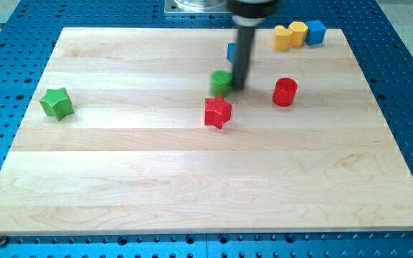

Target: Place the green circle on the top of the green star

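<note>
The green circle (221, 81) sits near the board's upper middle. My tip (238, 87) is right against its right side; the rod comes down from the view's top. The green star (57, 103) lies far off at the view's left edge of the board. A red star (218, 112) lies just below the green circle.
A red cylinder (285, 92) stands right of my tip. A blue block (231, 51) is partly hidden behind the rod. A yellow heart-like block (285, 37), a yellow block (298, 31) and a blue block (315, 32) cluster at the top right. The wooden board (192, 179) lies on a blue perforated table.
</note>
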Controlling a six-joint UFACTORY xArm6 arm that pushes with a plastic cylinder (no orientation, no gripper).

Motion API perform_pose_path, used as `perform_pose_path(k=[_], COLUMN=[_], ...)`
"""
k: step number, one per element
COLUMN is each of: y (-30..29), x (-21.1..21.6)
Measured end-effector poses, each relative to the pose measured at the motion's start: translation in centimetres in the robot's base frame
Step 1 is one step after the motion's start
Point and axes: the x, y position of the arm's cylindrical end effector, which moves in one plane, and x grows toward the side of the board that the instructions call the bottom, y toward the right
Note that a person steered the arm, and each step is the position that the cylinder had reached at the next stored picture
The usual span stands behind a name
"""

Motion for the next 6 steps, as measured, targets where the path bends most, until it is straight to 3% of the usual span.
perform_pose_path(k=[1, 2, 4, 6], y=[-6.3, -2.7, -15.9, -15.3], x=[0.9, 3.1, 3.6, 1.8])
